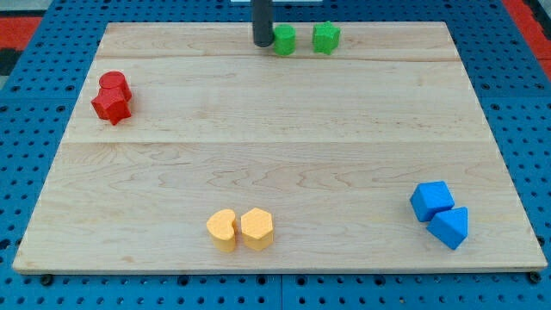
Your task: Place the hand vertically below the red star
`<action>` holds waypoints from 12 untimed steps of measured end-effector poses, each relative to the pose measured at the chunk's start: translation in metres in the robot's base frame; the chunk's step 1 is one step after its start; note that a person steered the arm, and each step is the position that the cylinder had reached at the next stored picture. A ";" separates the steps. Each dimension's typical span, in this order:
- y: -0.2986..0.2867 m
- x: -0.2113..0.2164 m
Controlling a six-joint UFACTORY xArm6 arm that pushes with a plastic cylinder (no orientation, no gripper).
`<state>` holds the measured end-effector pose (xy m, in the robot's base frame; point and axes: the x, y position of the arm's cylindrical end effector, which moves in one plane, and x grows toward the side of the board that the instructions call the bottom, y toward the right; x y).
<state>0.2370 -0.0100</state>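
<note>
The red star (111, 106) lies near the board's left edge, touching a red round block (114, 84) just above it. My tip (262, 42) is at the view's top centre, far to the right of and above the red star. The tip stands right beside the left side of a green block (284, 40). A second green block, star-like, (326, 37) lies a little further right.
Two yellow blocks, a rounded one (222, 229) and a hexagon (256, 228), sit together at the bottom centre. A blue cube (431, 200) and a blue triangle (449, 227) touch at the bottom right. The wooden board (275, 146) lies on a blue pegboard.
</note>
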 end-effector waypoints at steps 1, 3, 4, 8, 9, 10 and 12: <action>0.012 -0.008; -0.007 0.051; -0.016 0.123; -0.113 0.200; -0.150 0.180; -0.185 0.167; -0.241 0.191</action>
